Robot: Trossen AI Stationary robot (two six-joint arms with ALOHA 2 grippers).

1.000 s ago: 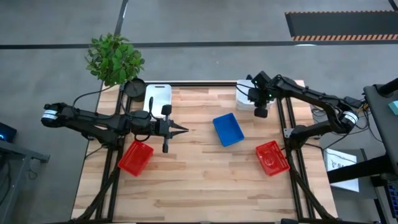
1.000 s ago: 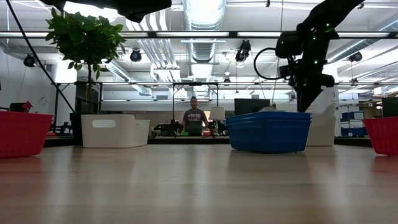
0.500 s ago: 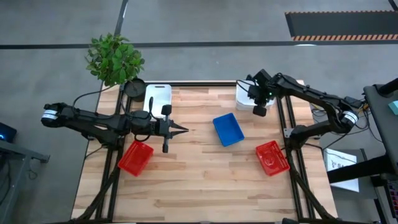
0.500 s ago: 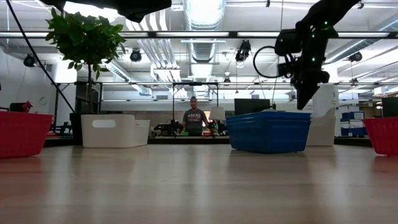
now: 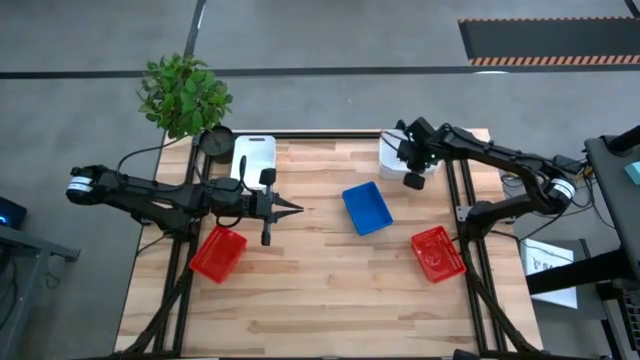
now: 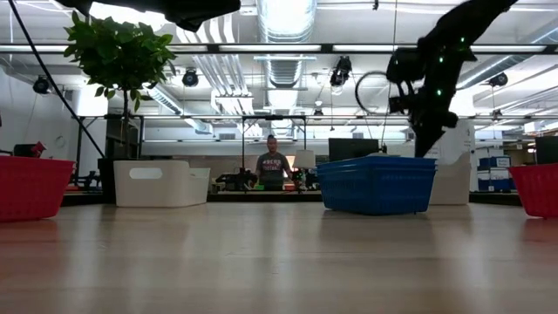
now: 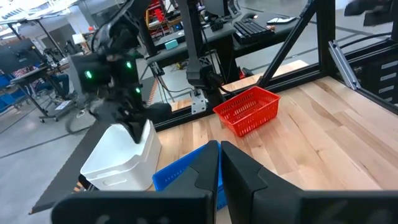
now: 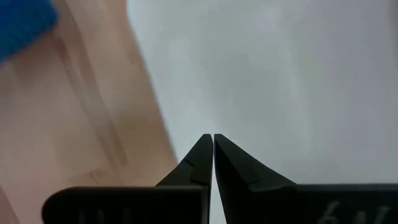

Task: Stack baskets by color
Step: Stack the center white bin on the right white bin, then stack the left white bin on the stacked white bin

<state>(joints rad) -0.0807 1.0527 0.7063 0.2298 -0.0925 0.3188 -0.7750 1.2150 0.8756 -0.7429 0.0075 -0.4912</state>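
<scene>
- The right gripper (image 5: 413, 180) hangs over the white basket (image 5: 393, 155) at the far right corner of the worktop (image 5: 320, 270), its fingers pressed together with nothing between them.
- The left gripper (image 5: 297, 209) waits above the worktop's left half, fingers pressed together and empty.
- A blue basket (image 5: 366, 207) sits near the middle.
- One red basket (image 5: 218, 252) lies at the left edge, another red basket (image 5: 436, 253) at the right edge.
- A second white basket (image 5: 253, 157) stands at the far left, beside a potted plant (image 5: 184, 95).
</scene>
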